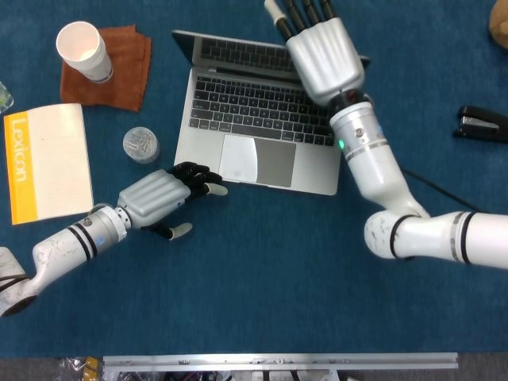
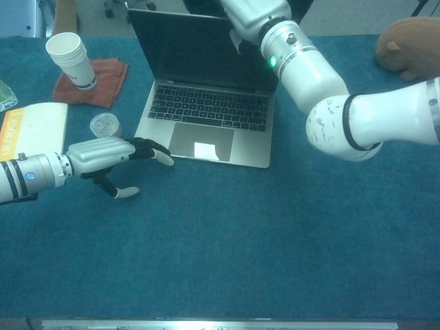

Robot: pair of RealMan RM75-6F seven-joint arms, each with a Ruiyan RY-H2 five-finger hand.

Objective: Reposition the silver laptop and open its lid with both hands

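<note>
At the middle of the blue bench the silver laptop sits with its lid up, so you look to be finishing the opening step. Your right hand lies flat against the screen's upper part, fingers extended, gripping nothing I can see. Your left hand rests by the front left corner, fingers loosely curled, holding nothing. Next, judge the screen angle, then ease off. The booklet reads "Lexicon".

Laptop centre; cup on cloth left; stapler right.
</note>
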